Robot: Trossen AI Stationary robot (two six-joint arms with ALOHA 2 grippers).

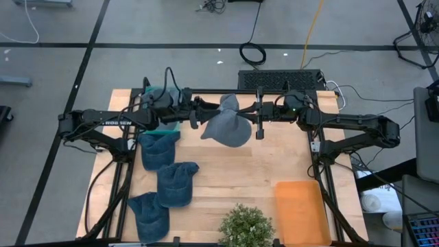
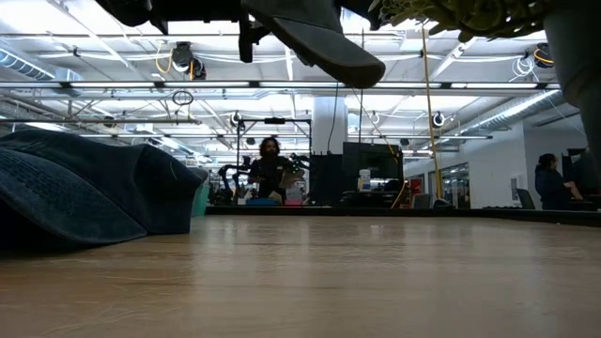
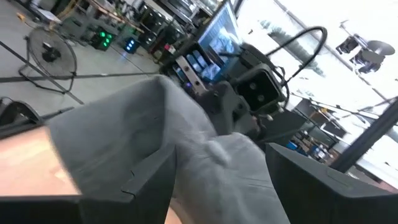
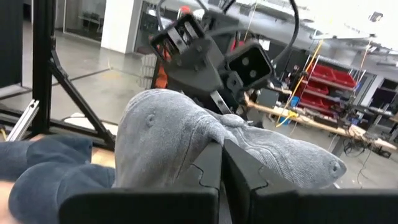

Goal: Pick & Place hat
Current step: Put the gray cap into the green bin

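Fingers: right pair clamped on grey hat (image 1: pixel 228 125), left pair open around it
Left gripper (image 1: pixel 203 114): part open, not gripping
Right gripper (image 1: pixel 251 110): one side gripped
Hat: held above table (image 1: pixel 254 165)

Only candidate for readable text: white lettering along the left arm's (image 1: pixel 103 123) upper link in the high view. It's small and partly covered, but reads "ROSSEN". Laptop screens (image 3: pixel 217 40) in the left wrist view glow blue, content illegible. Nothing legible on the grey hat (image 1: pixel 226 125), the blue hats (image 1: pixel 171 182), the orange mat (image 1: pixel 300 211), or the surface (image 1: pixel 260 165). Low and right wrist views: no readable signs or labels.
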